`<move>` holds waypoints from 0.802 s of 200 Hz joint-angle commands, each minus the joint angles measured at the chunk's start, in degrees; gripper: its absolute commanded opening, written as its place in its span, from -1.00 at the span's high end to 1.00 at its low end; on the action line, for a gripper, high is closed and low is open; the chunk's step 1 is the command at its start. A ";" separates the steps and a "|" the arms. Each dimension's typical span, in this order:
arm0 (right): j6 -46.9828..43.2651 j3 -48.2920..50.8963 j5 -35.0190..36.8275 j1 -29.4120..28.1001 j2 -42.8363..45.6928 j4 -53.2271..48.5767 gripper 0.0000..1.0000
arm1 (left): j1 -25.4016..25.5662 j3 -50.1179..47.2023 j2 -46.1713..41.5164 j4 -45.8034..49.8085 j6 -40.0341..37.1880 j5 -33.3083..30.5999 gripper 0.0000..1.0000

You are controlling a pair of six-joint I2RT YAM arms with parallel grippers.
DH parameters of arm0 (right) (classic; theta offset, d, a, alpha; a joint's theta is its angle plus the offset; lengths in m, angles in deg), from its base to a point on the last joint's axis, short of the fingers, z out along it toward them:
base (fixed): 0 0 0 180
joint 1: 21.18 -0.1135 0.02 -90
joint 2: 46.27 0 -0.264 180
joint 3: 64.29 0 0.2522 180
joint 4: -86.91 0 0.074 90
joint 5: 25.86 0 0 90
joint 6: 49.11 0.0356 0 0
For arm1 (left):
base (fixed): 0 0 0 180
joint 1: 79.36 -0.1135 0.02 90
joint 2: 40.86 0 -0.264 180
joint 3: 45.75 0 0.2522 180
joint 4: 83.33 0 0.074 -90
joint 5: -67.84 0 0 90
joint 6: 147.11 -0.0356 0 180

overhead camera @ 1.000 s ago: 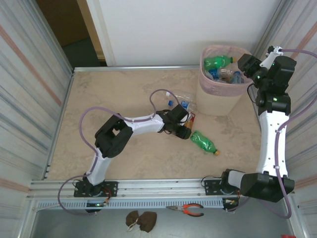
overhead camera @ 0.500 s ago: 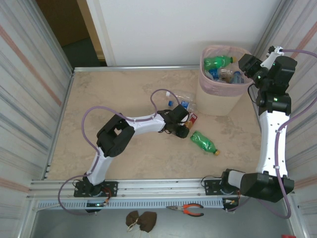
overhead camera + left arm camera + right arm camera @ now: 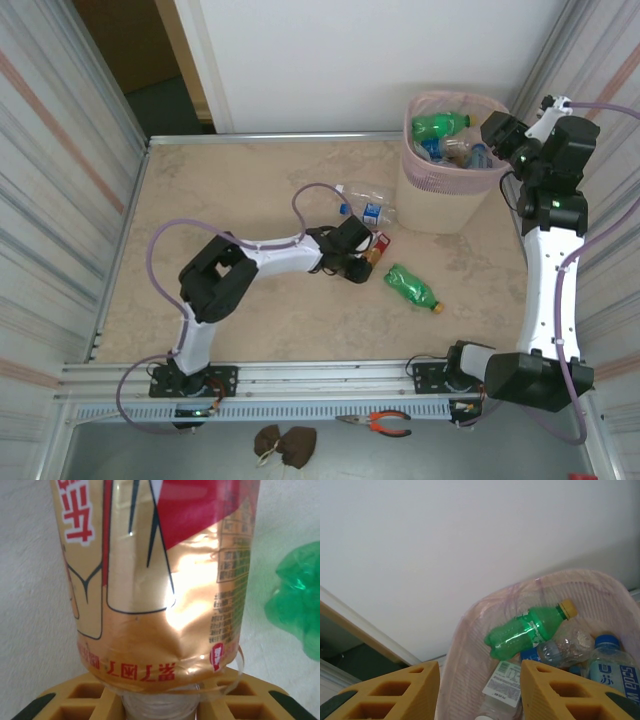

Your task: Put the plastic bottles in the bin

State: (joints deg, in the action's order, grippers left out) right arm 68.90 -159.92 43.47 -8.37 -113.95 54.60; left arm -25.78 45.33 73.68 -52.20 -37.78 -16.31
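My left gripper [image 3: 360, 260] is shut on a gold-and-red-labelled bottle [image 3: 160, 580], its neck pinched between the yellow fingers [image 3: 75, 700]. That bottle [image 3: 376, 246] lies low over the table's middle. A green bottle [image 3: 411, 286] with an orange cap lies just to its right, and shows as a green bottle [image 3: 297, 610] at the left wrist view's edge. Clear bottles [image 3: 365, 205] lie behind, near the bin [image 3: 440, 205]. My right gripper [image 3: 497, 130] hangs open and unladen over the bin's right rim. Inside the pink-lined bin [image 3: 470, 645] are a green bottle [image 3: 525, 632] and several clear ones.
Ribbed metal walls close in the left and right sides, a white wall the back. A metal rail runs along the near edge. Red-handled pliers [image 3: 380, 423] and a brown cloth [image 3: 285, 443] lie below that rail, off the table.
My left gripper has shut on the gold-labelled bottle and drawn slightly left and nearer, uncovering the clear bottles behind. The right arm has stayed put.
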 commanded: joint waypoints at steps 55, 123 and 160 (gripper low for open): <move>0.80 2.27 -10.99 -4.51 5.05 2.21 0.04 | -2.71 -7.47 -16.90 -12.88 -2.58 4.44 0.54; -4.99 3.48 -21.15 -15.18 6.50 4.74 -0.17 | -2.92 -8.85 -27.36 -22.10 -8.04 11.34 0.53; -8.93 4.40 -23.59 -20.11 7.72 4.85 -0.38 | -2.94 -8.22 -31.20 -24.87 -9.63 15.02 0.55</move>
State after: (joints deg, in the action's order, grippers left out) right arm 64.50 -156.33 23.43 -26.16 -108.20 57.94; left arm -28.65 36.76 45.85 -72.79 -44.71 -5.47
